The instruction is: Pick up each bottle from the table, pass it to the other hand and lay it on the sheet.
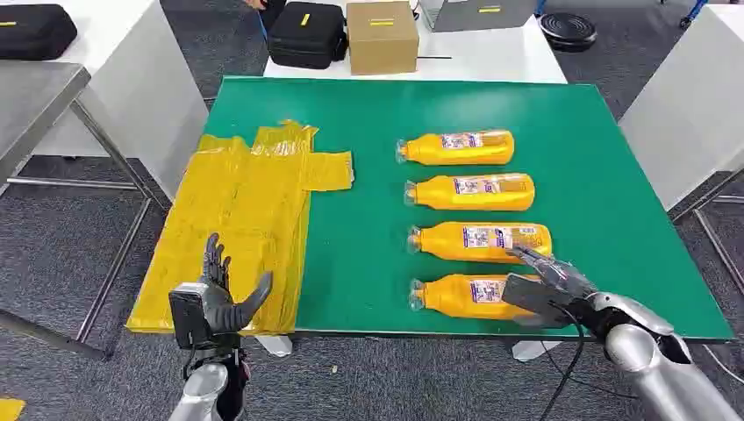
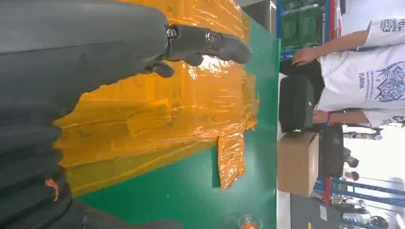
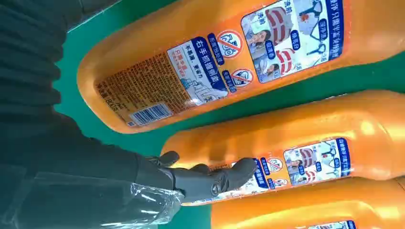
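While its fingers (image 3: 210, 179) lay spread, gripping nothing, the right hand (image 1: 548, 285) hovered over the nearest bottle (image 1: 461, 296), foremost of four bottles lying in a row on the green table (image 1: 368, 228). Left hand (image 1: 219, 298) stood open-fingered, empty, above the yellow sheet (image 1: 237, 219).

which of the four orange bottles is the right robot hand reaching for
The orange plastic bottle nearest the table's front edge; the right robot hand is at its base, the other three lie farther back.
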Robot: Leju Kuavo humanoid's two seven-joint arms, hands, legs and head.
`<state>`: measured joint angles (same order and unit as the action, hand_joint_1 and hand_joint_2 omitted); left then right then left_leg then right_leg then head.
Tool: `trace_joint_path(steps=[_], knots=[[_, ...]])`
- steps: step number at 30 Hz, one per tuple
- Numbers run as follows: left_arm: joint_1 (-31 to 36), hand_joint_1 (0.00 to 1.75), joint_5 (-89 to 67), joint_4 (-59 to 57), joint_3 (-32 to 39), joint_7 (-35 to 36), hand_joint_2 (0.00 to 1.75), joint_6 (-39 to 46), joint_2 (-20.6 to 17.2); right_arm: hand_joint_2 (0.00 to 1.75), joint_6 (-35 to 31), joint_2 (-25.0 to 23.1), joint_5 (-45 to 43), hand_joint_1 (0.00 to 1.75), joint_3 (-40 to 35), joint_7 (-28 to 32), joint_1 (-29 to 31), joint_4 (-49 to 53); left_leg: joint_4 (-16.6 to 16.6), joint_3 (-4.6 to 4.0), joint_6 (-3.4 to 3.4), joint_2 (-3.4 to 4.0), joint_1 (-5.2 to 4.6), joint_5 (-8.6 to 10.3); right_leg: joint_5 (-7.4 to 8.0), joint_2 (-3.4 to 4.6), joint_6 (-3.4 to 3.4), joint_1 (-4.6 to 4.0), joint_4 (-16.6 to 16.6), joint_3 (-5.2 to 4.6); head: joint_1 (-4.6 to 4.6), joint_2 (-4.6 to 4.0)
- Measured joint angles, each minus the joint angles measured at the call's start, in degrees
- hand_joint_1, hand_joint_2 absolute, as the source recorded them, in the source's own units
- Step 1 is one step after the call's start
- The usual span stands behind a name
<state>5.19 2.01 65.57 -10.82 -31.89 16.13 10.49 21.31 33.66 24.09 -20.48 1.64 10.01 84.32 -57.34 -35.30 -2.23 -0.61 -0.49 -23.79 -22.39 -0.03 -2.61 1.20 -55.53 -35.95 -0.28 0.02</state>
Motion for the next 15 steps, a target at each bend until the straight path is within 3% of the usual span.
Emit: trace_joint_path(steps=[15], knots=[[0.02, 0.00, 0.50, 0.00, 0.00, 0.00, 1.75, -0.13, -0.04, 1.75, 0.48, 0.83, -0.70, 0.00, -1.79, -0.35, 0.57, -0.83, 0.00, 0.00, 0.00, 0.00, 0.00, 0.00, 0.00, 0.00, 0.00, 0.00, 0.00, 0.00, 0.00, 0.00]])
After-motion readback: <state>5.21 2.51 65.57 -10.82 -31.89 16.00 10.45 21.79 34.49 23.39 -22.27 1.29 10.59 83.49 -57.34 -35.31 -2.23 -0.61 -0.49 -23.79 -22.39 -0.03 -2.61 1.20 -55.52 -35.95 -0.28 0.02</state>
